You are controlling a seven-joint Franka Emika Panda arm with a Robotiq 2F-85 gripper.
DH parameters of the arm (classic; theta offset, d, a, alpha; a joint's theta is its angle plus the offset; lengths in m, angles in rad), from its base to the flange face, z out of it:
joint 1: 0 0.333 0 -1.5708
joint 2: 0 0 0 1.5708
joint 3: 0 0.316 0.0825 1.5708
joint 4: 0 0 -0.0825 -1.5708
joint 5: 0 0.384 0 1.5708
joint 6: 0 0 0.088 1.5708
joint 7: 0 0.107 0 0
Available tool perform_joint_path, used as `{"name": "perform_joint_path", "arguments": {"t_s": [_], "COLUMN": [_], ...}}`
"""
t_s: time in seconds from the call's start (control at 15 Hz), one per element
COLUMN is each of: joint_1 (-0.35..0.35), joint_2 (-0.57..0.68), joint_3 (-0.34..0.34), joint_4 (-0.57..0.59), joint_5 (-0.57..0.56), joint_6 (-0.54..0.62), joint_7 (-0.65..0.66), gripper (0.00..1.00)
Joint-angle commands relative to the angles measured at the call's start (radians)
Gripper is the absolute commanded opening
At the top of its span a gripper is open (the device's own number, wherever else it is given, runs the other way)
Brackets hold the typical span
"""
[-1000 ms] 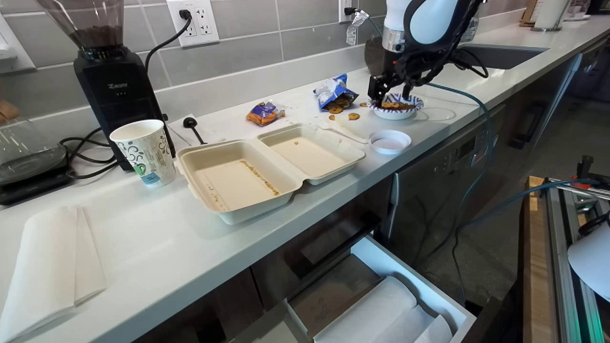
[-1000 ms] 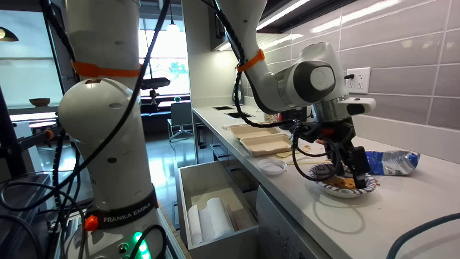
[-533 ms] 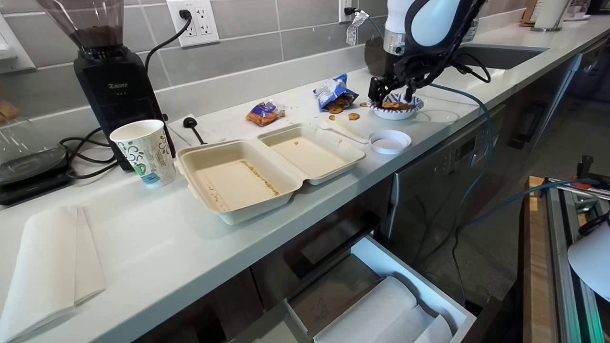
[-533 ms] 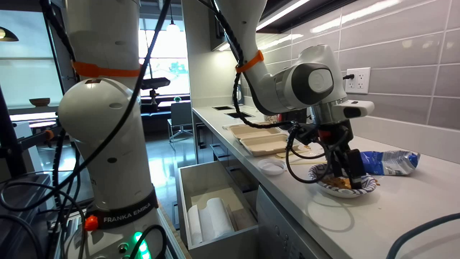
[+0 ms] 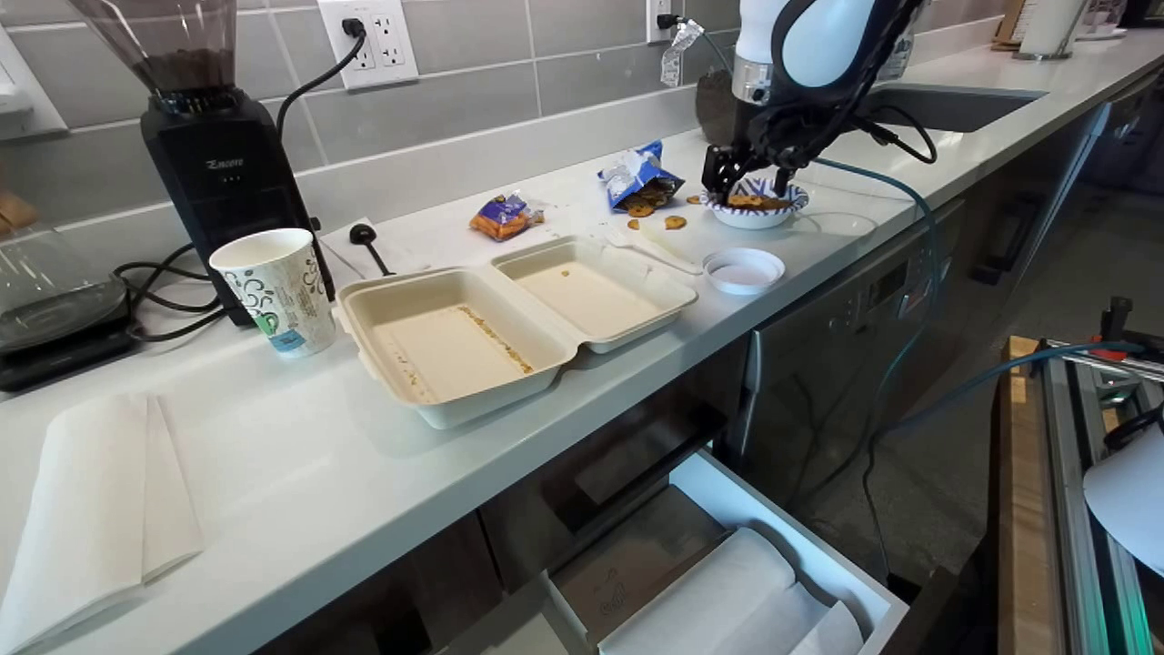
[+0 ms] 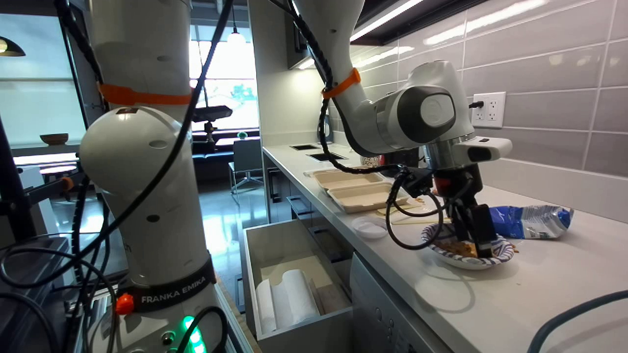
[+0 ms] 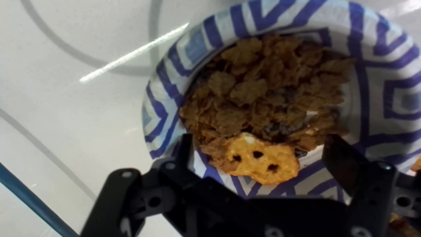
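Straddling a holed cracker point(image 7: 263, 162), the gripper point(image 7: 259, 144) stands with its fingers spread and pinches nothing. The cracker lies in the patterned bowl point(image 7: 399, 62), against the edge of the flakes point(image 7: 260, 89), on the side toward the gripper. Caution: off-centre closing could shove the cracker sideways or under the flakes. Excess force could snap it, since it looks thin and brittle. Lowering too far could load the bowl's rim, causing the bowl to tip or slide on the counter point(image 6: 564, 274). Whether either finger touches the bowl cannot be told.
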Motion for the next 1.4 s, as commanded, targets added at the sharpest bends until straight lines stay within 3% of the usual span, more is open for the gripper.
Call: {"name": "perform_joint_path", "arguments": {"t_s": [0.0,0.27,0.4,0.8,1.33], "joint_1": [0.016,0.017,0.017,0.018,0.017], "joint_2": [0.012,0.015,0.016,0.014,-0.014], "joint_3": [-0.014,-0.015,-0.015,-0.017,-0.019], "joint_4": [-0.001,0.0,0.001,0.002,-0.011], "joint_5": [0.002,-0.002,-0.004,-0.01,-0.023], "joint_6": [0.01,0.013,0.013,0.013,0.015], "joint_7": [0.036,0.049,0.052,0.056,0.059], "gripper": [0.97,0.71,0.65,0.69,0.68]}}
